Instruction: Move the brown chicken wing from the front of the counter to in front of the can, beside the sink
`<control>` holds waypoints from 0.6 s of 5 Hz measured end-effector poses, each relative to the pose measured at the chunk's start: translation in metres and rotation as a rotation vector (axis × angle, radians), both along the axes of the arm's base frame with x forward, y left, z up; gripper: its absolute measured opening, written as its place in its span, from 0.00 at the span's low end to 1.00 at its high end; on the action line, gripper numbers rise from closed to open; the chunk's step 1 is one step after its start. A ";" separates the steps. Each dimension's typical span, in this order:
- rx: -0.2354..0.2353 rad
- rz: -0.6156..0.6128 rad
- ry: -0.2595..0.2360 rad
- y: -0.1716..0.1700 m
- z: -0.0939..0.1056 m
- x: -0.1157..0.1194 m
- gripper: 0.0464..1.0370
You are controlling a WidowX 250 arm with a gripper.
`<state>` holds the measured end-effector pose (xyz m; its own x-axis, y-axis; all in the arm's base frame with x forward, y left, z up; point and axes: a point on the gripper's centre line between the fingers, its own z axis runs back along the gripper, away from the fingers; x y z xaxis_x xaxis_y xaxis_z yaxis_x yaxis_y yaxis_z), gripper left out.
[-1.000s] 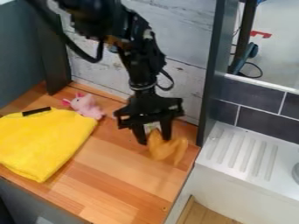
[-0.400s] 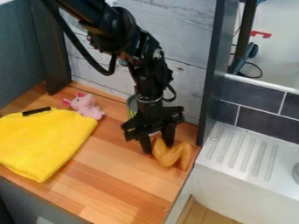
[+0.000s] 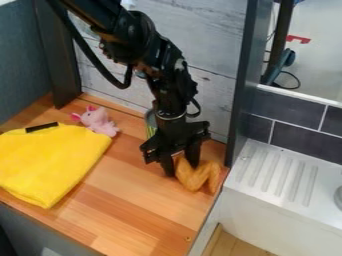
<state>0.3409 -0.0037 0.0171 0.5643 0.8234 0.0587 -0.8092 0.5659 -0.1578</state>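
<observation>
Gripper (image 3: 180, 165): fingers clamped on the wing, a bit lower and right of a second ago
Wing (image 3: 200, 176): shiny tan, bent, body toward 4 o'clock of the grip, slid along with it lol
Can (image 3: 150, 119): 11 o'clock, peeking out now
Towel (image 3: 50, 162): fuzzy yellow, 9 o'clock
Pig (image 3: 97, 121): pink plush, 10 o'clock

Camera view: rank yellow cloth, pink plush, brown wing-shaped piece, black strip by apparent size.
1. Yellow cloth
2. Pink plush and brown wing-shaped piece: too close to rank; gripper partly hides the latter
3. Black strip
</observation>
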 end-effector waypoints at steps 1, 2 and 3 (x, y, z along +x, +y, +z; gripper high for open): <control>-0.012 -0.009 0.017 -0.002 0.001 -0.002 0.90; -0.014 -0.021 0.027 -0.002 0.003 -0.002 0.97; -0.016 -0.017 0.033 -0.002 0.004 -0.003 0.96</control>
